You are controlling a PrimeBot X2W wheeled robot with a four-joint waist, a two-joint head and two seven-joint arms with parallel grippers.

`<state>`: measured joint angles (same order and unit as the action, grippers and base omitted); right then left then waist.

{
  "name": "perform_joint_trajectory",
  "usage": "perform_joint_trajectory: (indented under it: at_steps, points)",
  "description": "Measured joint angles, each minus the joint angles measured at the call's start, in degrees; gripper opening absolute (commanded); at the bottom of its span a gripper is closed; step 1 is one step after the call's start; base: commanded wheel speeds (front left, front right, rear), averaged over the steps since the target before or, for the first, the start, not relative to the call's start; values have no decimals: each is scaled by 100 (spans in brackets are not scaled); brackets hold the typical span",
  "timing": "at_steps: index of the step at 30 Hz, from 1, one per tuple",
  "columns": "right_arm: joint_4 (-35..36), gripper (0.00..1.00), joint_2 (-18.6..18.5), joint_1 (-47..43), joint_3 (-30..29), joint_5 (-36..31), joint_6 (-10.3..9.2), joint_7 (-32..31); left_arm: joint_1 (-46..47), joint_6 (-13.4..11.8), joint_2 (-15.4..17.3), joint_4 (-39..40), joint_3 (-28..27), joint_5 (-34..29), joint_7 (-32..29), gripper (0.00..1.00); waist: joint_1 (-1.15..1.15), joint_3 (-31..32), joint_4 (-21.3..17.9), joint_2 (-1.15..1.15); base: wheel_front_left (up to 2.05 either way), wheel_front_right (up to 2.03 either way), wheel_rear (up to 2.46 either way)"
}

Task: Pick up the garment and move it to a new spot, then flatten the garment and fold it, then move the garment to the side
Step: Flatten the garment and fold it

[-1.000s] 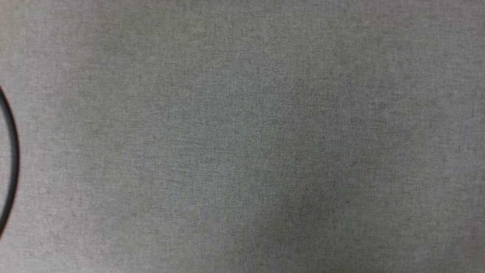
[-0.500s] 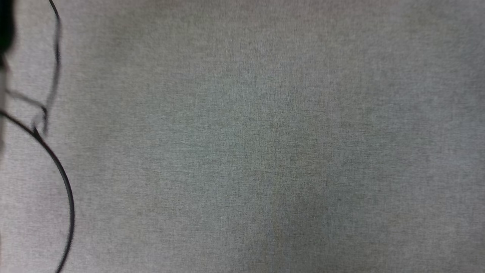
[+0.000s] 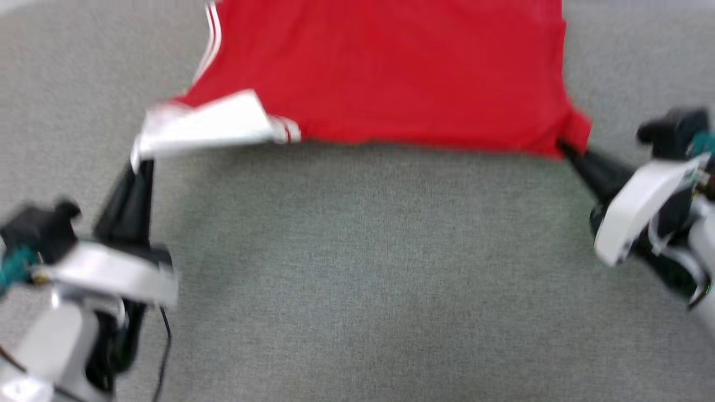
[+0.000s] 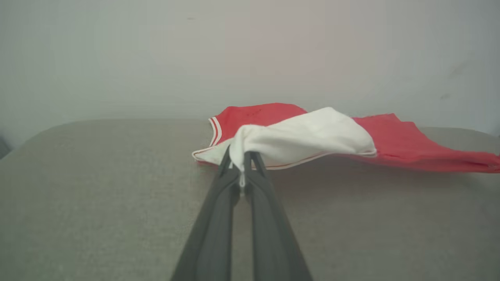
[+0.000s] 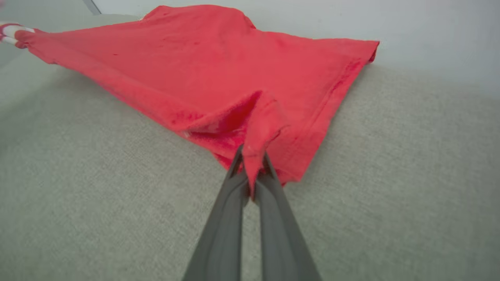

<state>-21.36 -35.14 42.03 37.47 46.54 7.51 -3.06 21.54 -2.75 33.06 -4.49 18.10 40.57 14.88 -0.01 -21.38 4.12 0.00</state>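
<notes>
The left gripper [image 4: 242, 160] has its two dark fingers pressed together on a bunched corner of the white sleeve [image 4: 304, 136], holding that corner slightly off the grey fabric surface [image 3: 357, 279]. The right gripper [image 5: 252, 158] likewise pinches a small fold of red cloth at a hemmed corner of the garment [image 3: 391, 72]. Between the two claws the shirt's near edge runs almost straight from one pinch to the other. Beyond the fingertips the rest spreads away over the surface, plain red side up. Red-and-white striped trim [image 3: 211, 42] runs just past the left claw's sleeve. The head view is blurred.
</notes>
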Motion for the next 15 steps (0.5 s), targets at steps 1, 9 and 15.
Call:
perform_joint_trajectory:
  at_steps: [1, 9, 15]
  points:
    - [26, 0, 0, -182, 11, 11, 1, 0, -255, -57, -5, 123, -11, 10, 1, 0, 0, 87, 0, 0, 0, 0, 0]
    - [221, 0, 0, -1455, 109, 73, 0, 10, -1912, -391, -93, 586, 35, 180, 2, 0, -1, 757, 25, 0, 0, 0, 0]
    - [459, 0, 21, -2380, 62, 176, 0, -49, -2887, -539, -342, 625, 82, 381, 2, 0, -1, 1209, 15, 0, 0, 0, 0]
